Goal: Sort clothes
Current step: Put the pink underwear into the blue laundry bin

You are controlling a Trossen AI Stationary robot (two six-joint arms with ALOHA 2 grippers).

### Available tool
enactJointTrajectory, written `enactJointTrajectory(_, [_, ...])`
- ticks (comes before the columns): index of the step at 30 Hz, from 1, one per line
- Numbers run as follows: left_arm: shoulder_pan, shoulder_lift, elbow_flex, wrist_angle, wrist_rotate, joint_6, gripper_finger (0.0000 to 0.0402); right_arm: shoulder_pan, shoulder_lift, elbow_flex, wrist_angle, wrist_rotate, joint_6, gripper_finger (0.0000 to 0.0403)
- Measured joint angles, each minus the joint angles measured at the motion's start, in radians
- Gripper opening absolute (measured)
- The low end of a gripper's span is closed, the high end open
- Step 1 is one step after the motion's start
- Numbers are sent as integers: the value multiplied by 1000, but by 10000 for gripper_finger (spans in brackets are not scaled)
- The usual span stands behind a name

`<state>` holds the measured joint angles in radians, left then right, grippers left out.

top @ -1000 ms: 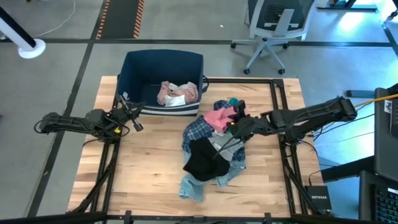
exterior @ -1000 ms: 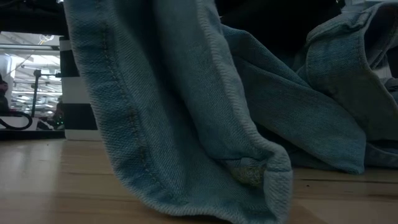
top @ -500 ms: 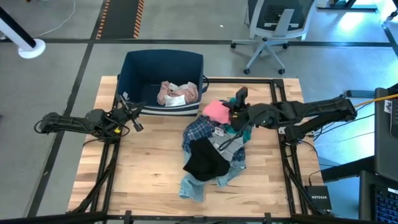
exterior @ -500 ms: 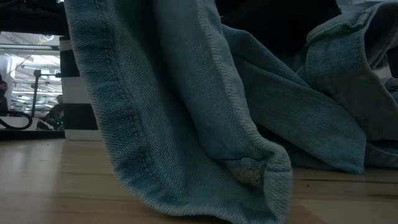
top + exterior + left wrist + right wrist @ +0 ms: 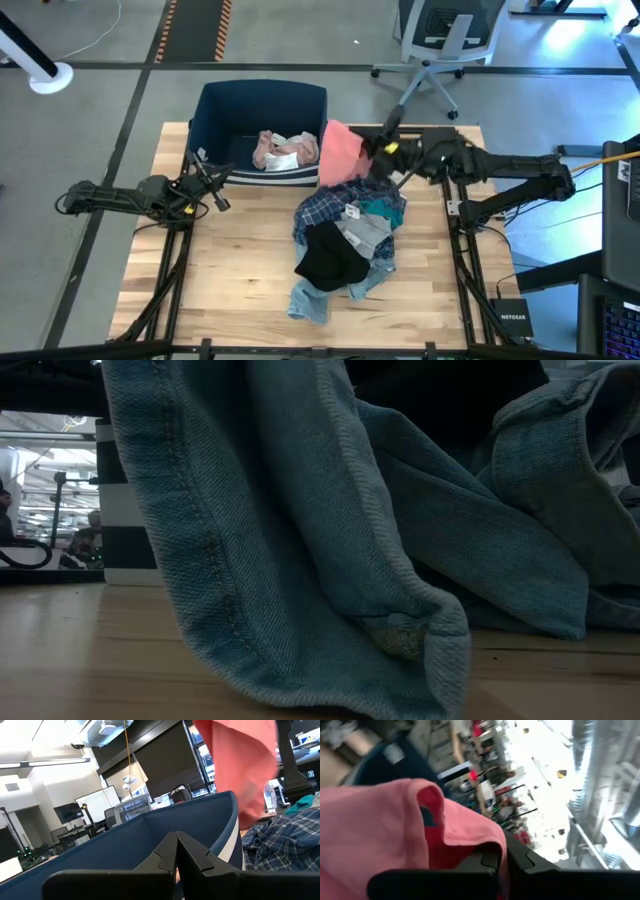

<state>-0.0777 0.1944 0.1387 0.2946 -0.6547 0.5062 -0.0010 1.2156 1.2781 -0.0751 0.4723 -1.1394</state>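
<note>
My right gripper (image 5: 368, 152) is raised beside the near right corner of the navy bin (image 5: 262, 100), shut on the pink top (image 5: 340, 152), which hangs between the bin and the pile. The pile lies at the table's middle: blue plaid shirt (image 5: 318, 212), teal item (image 5: 385, 208), black piece (image 5: 328, 262) and denim jeans (image 5: 308, 300), which fill the low view (image 5: 300, 540). My left gripper (image 5: 218, 190) waits shut at the bin's near left corner, its closed fingers (image 5: 176, 851) facing the bin wall. My right gripper pinches a bunched upper edge of the pink top (image 5: 470, 845) between its two fingers, which reach in level from the table's right side. The top hangs slack below the fingers, and its lower end (image 5: 250, 815) is clear of the plaid shirt.
A pale pink and white garment (image 5: 285, 150) lies inside the bin. Black frame rails (image 5: 448, 190) run along the table's right side. Bare wood (image 5: 220, 270) lies left of the pile. An office chair (image 5: 440, 50) stands beyond the far edge.
My right gripper has risen from the pile and moved toward the far edge and the bin, tipping from slanting down to level. The pink top has come up with it, off the pile, and now hangs clear. The rest of the pile stayed put.
</note>
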Motion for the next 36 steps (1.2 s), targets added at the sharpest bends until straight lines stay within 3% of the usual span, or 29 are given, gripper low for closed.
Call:
enactJointTrajectory(6, [0,0,0,0,0,0,1,-109,10,0,200,-161,0,12])
enactJointTrajectory(19, [0,0,0,0,0,0,1,-281,165,9,557,-320,-22,13])
enactJointTrajectory(31, [0,0,0,0,0,0,1,-336,441,423,248,-361,-19,14])
enactJointTrajectory(36, [0,0,0,-1,0,0,1,-336,533,531,169,-361,-16,14])
